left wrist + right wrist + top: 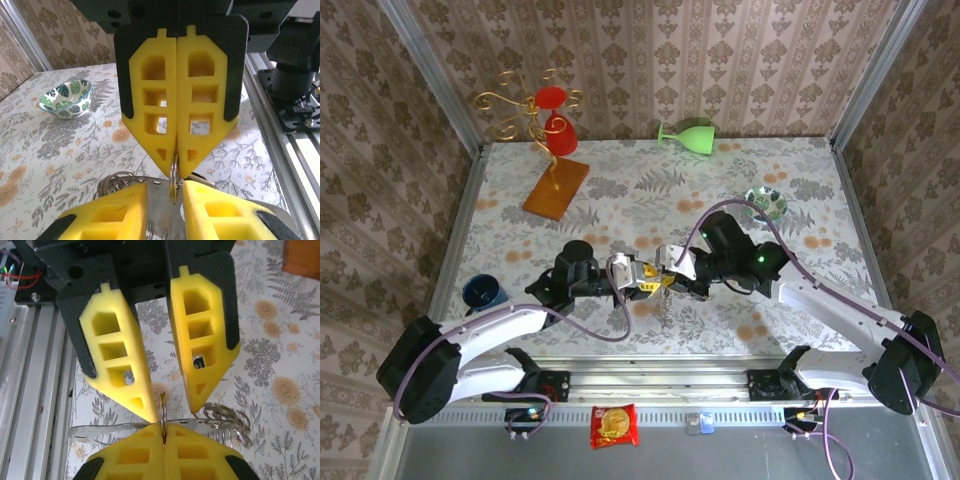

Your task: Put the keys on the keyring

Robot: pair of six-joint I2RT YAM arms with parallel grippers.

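My right gripper is shut on a thin metal keyring [173, 176] [163, 404], held edge-on at its fingertips, well above the middle of the table. My left gripper faces it with open jaws, one finger on each side of the ring, one close against it. A flat silver metal piece [107, 430] [160, 212] with small holes crosses at the ring. A bunch of split rings [226, 418] [111, 183] sits at its end. The black-headed keys are out of view.
A green-patterned dish [765, 203] [65, 97] stands at the right back. A green glass [688, 134] lies at the far edge, beside a gold stand with red cups [552, 125]. A blue cup [483, 292] sits left. The metal rail [280, 145] runs along the near edge.
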